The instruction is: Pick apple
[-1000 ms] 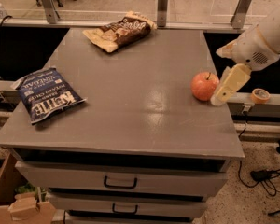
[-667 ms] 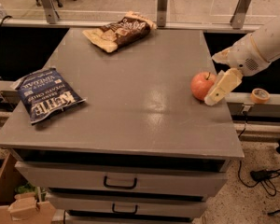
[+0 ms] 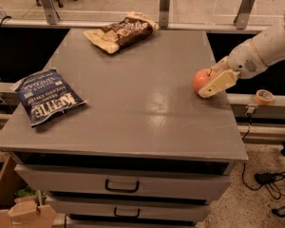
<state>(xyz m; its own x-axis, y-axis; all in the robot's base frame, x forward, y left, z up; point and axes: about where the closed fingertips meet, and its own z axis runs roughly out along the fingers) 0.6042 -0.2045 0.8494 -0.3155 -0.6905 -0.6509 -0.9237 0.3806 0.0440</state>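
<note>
Abutting smooth round apple [image 3: 201,79], blocky gripper [image 3: 210,83]

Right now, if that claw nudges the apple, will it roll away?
Probably not: the apple is round, on a smooth flat table near an edge, but the claw's fingers are on both sides of it. It looks firm, so the claw, right against it, likely won't squash it.

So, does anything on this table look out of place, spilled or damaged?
Nothing is spilled or visibly damaged. Only the blue chip bag stands out: its corner hangs over the left edge of the table. The apple sits close to the right edge, with the gripper at it.
</note>
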